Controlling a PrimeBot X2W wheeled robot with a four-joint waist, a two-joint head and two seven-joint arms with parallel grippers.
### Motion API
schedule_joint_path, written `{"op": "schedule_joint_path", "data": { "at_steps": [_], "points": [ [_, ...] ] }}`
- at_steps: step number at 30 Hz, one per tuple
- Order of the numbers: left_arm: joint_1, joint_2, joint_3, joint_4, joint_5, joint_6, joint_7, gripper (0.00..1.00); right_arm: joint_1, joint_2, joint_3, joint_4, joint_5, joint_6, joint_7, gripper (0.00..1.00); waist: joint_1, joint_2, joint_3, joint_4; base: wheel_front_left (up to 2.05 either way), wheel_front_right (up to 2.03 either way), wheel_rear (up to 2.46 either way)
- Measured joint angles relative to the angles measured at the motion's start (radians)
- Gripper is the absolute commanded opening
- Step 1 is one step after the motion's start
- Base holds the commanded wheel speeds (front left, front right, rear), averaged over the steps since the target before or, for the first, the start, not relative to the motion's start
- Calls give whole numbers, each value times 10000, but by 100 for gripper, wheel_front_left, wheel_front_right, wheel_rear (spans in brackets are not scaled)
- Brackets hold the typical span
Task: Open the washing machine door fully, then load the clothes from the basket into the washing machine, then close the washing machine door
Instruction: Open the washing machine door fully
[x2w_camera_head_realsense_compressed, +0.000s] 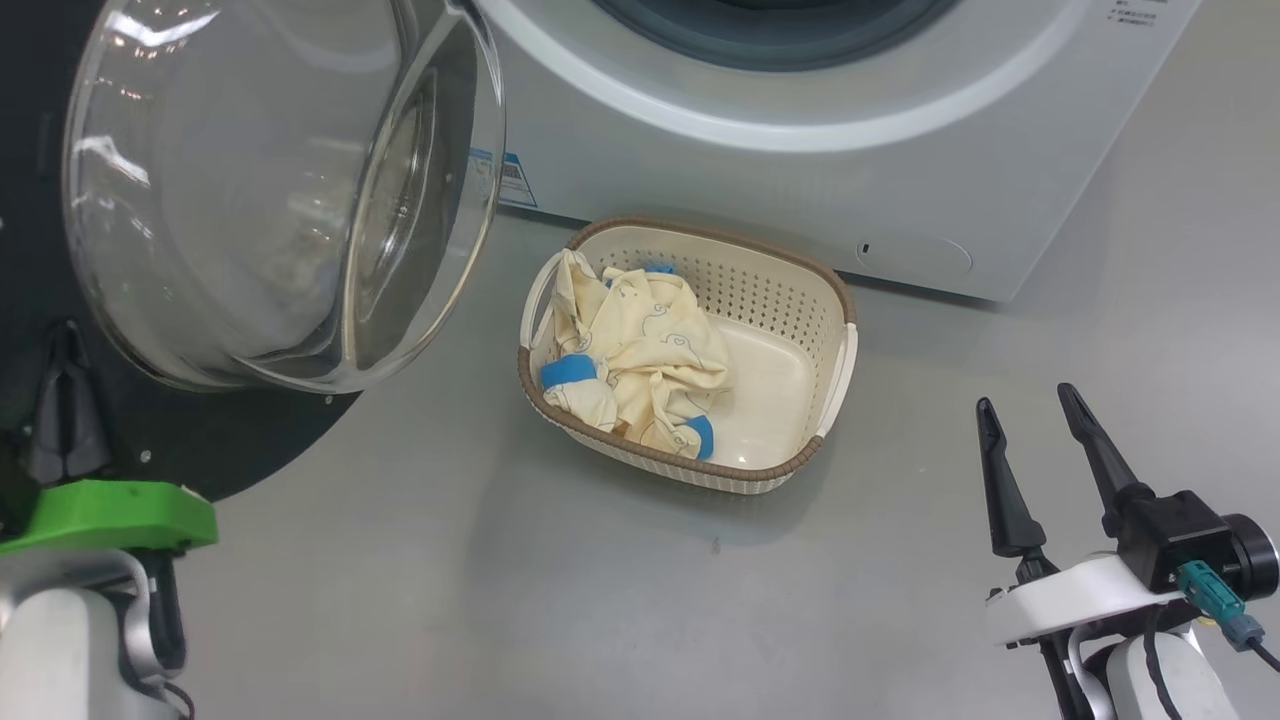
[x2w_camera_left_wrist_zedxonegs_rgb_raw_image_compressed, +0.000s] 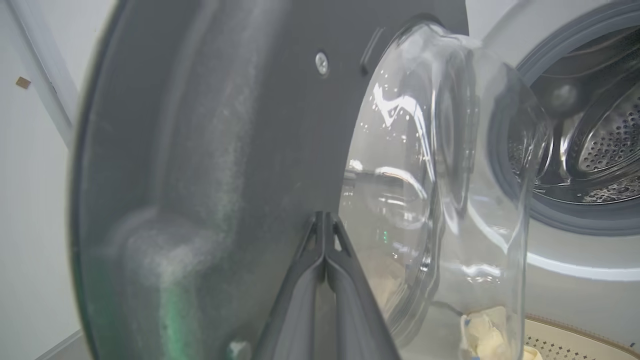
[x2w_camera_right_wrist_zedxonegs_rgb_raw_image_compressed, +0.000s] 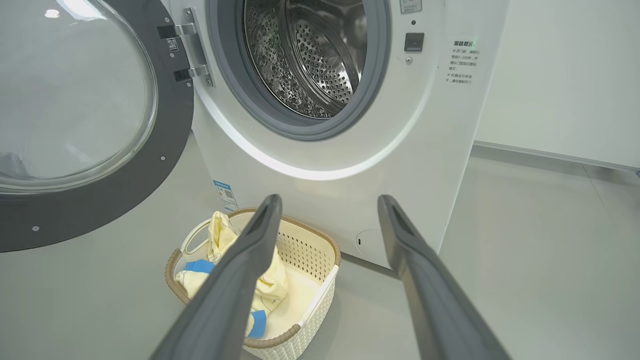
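Washing machine door (x2w_camera_head_realsense_compressed: 280, 190) hangs open, left hand (x2w_camera_head_realsense_compressed: 66, 350) pressed together at its rim, right hand (x2w_camera_head_realsense_compressed: 1025, 400) spread.

Pale yellow clothes (x2w_camera_head_realsense_compressed: 650, 350), blue cuffs; cream basket (x2w_camera_head_realsense_compressed: 790, 290), brown rim; white washing machine (x2w_camera_head_realsense_compressed: 760, 170); black-rimmed door (x2w_camera_head_realsense_compressed: 250, 440).

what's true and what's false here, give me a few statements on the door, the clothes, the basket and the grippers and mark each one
1. The washing machine door is swung open. True.
2. The clothes are inside the washing machine. False: they lie in the basket.
3. The right gripper is open and holds nothing. True.
4. The left gripper has its fingers spread wide. False: they are shut together.
5. The basket stands on top of the washing machine. False: it stands on the floor in front of it.
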Motion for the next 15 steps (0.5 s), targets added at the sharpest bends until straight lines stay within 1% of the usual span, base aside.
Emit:
{"op": "schedule_joint_path", "data": {
  "at_steps": [11, 15],
  "points": [
    [-939, 771, 807, 982, -316, 2, -102, 0, -426, -113, 40, -12, -150, 40, 0, 100, 0, 0, 556, 19, 0, 0, 0],
    [-1319, 1043, 1035, 1559, -548, -13, -130, 0, -611, -174, 40, -15, -159, 42, 0, 100, 0, 0, 749, -31, 0, 0, 0]
  ]
}}
